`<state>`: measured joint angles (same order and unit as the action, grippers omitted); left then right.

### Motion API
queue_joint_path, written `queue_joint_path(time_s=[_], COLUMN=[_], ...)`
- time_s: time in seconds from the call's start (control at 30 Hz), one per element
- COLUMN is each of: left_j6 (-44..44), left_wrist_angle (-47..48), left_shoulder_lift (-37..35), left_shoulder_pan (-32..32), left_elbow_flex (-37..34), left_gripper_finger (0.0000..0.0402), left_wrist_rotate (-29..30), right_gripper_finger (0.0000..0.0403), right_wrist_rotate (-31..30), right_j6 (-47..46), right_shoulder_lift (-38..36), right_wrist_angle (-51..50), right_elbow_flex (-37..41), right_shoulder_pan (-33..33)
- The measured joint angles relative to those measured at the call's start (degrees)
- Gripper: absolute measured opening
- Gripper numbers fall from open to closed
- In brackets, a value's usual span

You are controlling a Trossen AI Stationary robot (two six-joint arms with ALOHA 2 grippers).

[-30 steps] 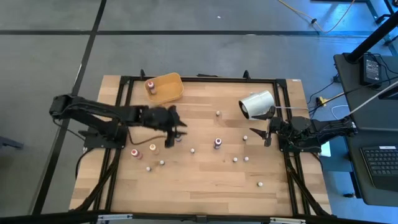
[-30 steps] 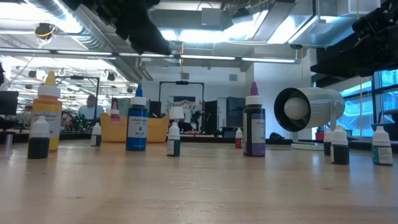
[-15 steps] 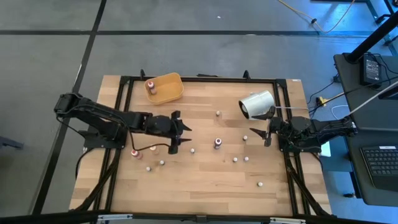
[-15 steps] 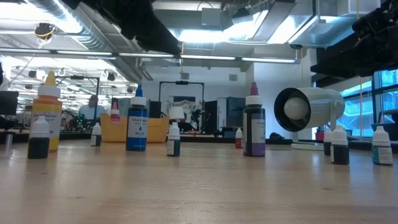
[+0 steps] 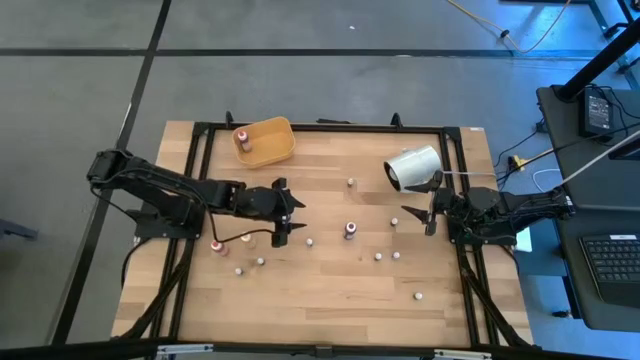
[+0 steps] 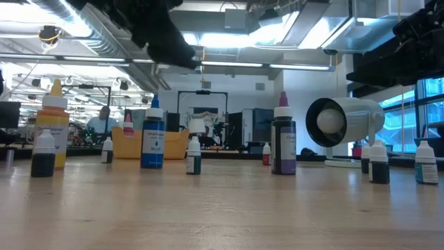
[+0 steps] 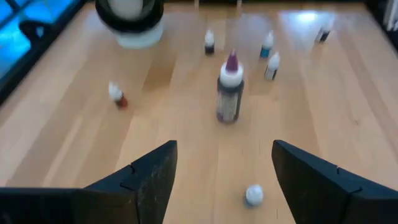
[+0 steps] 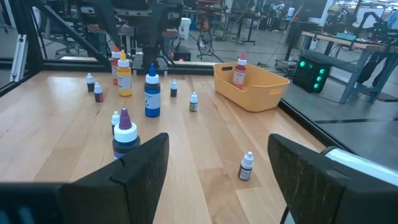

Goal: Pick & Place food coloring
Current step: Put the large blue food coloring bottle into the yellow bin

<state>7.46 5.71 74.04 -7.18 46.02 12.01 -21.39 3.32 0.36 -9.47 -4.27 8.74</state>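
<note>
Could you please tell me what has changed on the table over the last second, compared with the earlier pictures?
The left gripper moved toward the table's middle, from about the blue bottle to a spot over it, fingers open and holding nothing. Most of that move came early; it has barely shifted since. The right gripper, the white cylinder, the yellow tray and the scattered bottles stayed put.

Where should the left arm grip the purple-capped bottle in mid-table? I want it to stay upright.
Grip the dark body of the purple-capped bottle below its tapered cap, descending from above. It stands upright and alone, and the left gripper hangs beside it with open fingers.
</note>
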Motion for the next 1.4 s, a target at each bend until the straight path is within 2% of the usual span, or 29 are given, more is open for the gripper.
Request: queue_joint_path(time_s=[0.33, 0.67, 0.8, 1.17, 1.4], left_j6=[10.66, 17.45, 17.54, 17.43, 17.3], left_wrist_angle=[12.89, 17.13, 17.57, 18.25, 18.85], left_shoulder_lift=[0.02, 0.5, 2.48, 6.91, 6.32], left_shoulder_pan=[0.0, 0.0, 0.0, 0.2, 0.2], left_elbow_flex=[0.0, 0.0, -0.02, -0.02, -0.02], left_gripper_finger=[0.0255, 0.0253, 0.0253, 0.0252, 0.0221], left_wrist_rotate=[8.01, 7.06, 8.83, 6.91, 6.78], right_gripper_finger=[0.0275, 0.0275, 0.0275, 0.0275, 0.0275], right_wrist_rotate=[-0.01, 0.0, 0.0, 0.0, 0.0], right_j6=[0.19, 0.19, 0.19, 0.19, 0.17], right_shoulder_lift=[0.01, 0.01, 0.02, 0.0, 0.0], right_wrist_angle=[0.01, 0.01, 0.0, 0.0, 0.01], right_elbow_flex=[0.0, 0.0, 0.0, 0.0, 0.0], right_shoulder_pan=[0.01, 0.0, 0.01, -0.01, 0.01])
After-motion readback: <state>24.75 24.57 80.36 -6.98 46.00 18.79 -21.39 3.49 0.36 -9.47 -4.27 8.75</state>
